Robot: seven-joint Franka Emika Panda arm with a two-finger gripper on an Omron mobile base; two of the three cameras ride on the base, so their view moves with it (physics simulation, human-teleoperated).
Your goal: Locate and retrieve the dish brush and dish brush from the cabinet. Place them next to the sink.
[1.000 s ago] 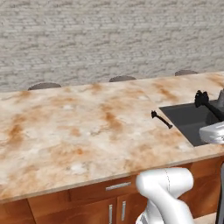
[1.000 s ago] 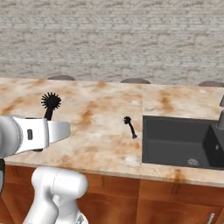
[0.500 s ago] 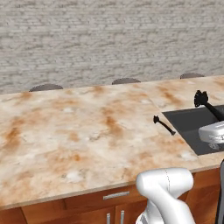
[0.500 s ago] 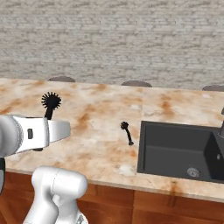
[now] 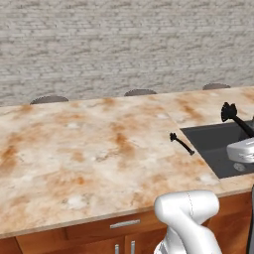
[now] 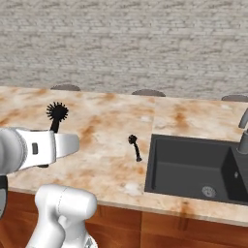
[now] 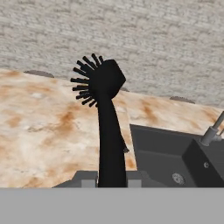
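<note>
Hand point(image 7: 112, 183) clamped on brush point(image 7: 103, 85), head up at frame centre. Whole view slid sideways: base driving, sink point(image 6: 193, 162) now nearer. Other brush point(image 6: 134, 145) flat on bench point(image 6: 97, 145) just left of basin; 1 placed, 1 left.

The end effector point(image 7: 111, 180) is clamped on a brush handle, arm folded.

No legible text or labels anywhere.
</note>
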